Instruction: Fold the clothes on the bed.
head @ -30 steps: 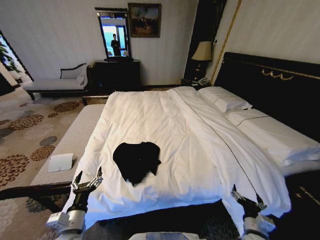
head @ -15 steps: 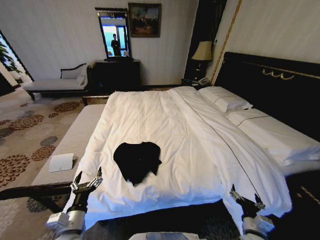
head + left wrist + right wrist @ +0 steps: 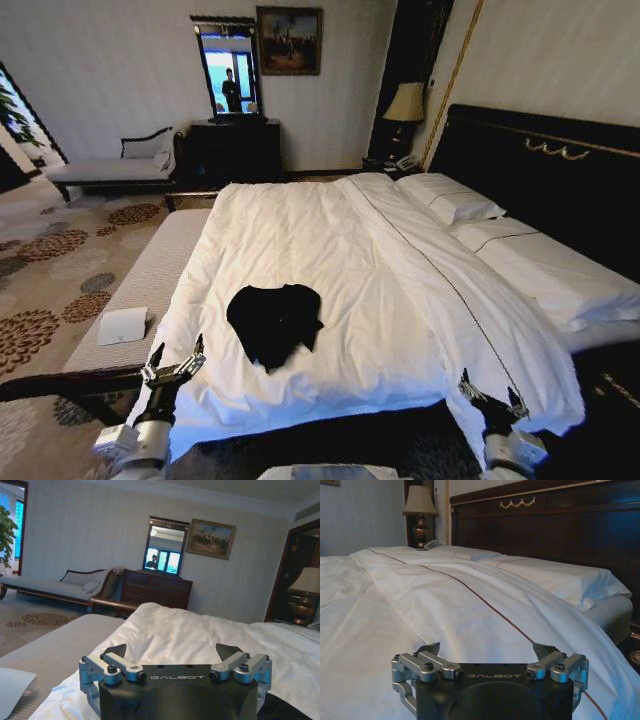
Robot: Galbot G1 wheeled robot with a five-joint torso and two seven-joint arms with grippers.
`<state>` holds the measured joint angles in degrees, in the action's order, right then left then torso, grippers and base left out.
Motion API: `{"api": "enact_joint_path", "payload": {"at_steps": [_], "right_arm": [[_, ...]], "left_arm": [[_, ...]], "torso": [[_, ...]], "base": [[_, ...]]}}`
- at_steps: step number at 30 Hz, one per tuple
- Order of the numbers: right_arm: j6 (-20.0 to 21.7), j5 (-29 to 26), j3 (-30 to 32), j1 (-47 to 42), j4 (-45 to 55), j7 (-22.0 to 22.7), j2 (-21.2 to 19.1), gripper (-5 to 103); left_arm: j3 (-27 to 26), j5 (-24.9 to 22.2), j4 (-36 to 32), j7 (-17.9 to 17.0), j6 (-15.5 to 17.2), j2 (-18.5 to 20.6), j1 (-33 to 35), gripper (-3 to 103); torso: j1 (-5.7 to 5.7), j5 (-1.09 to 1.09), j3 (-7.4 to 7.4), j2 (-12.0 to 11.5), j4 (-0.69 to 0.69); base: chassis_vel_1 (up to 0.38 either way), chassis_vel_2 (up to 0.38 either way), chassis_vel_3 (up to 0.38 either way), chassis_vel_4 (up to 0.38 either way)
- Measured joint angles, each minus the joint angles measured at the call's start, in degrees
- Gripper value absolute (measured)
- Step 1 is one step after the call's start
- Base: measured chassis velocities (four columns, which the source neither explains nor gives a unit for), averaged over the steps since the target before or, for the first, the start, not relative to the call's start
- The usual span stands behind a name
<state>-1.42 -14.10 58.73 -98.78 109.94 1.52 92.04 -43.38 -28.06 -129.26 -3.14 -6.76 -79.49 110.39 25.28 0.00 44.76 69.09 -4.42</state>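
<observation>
Clothes [image 3: 273,322] lie crumpled and unfolded on the white bed [image 3: 330,240] near its foot edge, unmoved over the last second, while left pincer [image 3: 172,366] and right pincer [image 3: 490,397] stay spread wide and empty above the bed's near side, so folding has not begun.

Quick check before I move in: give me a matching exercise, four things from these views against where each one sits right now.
Things:
1. black T-shirt
2. left gripper
3. right gripper
4. pillows

Places:
A. by the dark headboard
B. low at the bed's near right corner
C. crumpled on the white duvet, near edge
D. low at the bed's near left corner

Pairs: 1-C, 2-D, 3-B, 4-A
</observation>
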Motion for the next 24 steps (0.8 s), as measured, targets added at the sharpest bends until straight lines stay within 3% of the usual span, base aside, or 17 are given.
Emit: {"api": "enact_joint_path", "payload": {"at_steps": [24], "right_arm": [[0.02, -0.37, 0.28, -0.28, 0.21, -0.53, -0.09, 100]], "left_arm": [[0.11, 0.1, -0.07, -0.07, 0.07, -0.03, -0.03, 100]], "torso": [[0.0, 0.0, 0.0, -0.01, 0.0]], "base": [[0.004, 0.071, -0.005, -0.074]]}}
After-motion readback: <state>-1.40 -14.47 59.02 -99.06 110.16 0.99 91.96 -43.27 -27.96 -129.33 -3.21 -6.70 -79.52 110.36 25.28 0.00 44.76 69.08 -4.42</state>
